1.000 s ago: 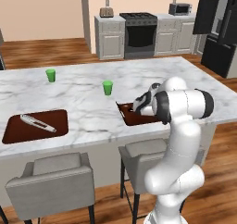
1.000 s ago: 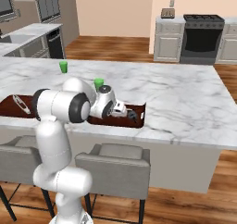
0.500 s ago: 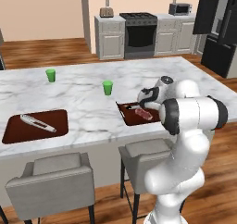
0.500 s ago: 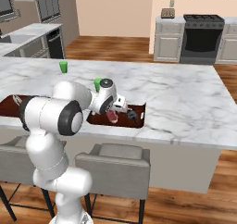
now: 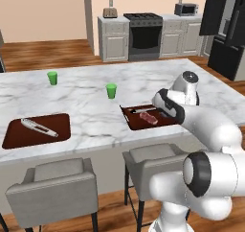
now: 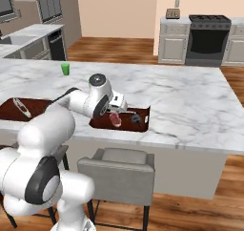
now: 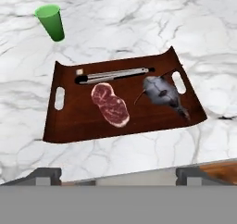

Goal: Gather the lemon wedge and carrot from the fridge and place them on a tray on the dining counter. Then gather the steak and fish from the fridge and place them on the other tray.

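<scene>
Hand view: fish [image 7: 162, 93] lengthwise toward tray [image 7: 69, 126] corner, beside steak [image 7: 110, 104]; end effector [image 7: 118, 174] spread, empty.

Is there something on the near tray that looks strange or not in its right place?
Nothing is spilled or damaged. On the tray, the steak and the fish lie flat and apart. The one oddity is a silver utensil lying along the tray's far side, beside the food.
</scene>
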